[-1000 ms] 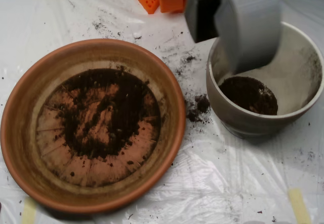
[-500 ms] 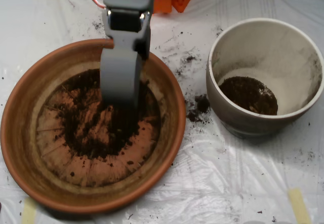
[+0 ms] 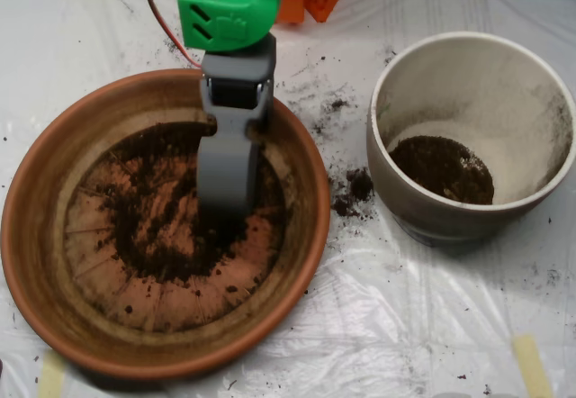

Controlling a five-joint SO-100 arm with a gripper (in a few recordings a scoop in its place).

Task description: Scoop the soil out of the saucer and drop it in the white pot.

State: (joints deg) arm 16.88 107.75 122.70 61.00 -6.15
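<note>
- Pincer [image 3: 223, 207] first, from the overhead view: a second ago my grey scoop hung over the white pot [image 3: 540, 182] on the right. Half a second ago it had swung across to the saucer [image 3: 36, 227] on the left. Now it has gone a bit further down and toward the middle of the dish.
- Its tip is now still above the soil [image 3: 153, 254], close to the middle of the saucer. I look down on its closed-looking back, but its two halves are apart. I cannot tell if any dirt is inside yet.
- The soil in the saucer is a thin dark ring with bare orange patches showing through. Not much is left, but there is enough for another scoop.
- The white pot already has a dark heap of soil [image 3: 443, 168] at its bottom. That heap looks the same as it did a second ago.
- Some crumbs [image 3: 353, 191] lie on the table [image 3: 405, 326], between the saucer and the pot. They have not moved.
- I think this means one drop is done and I am starting a new scoop. Next I would need to go lower, close around some dirt and lift it.
</note>
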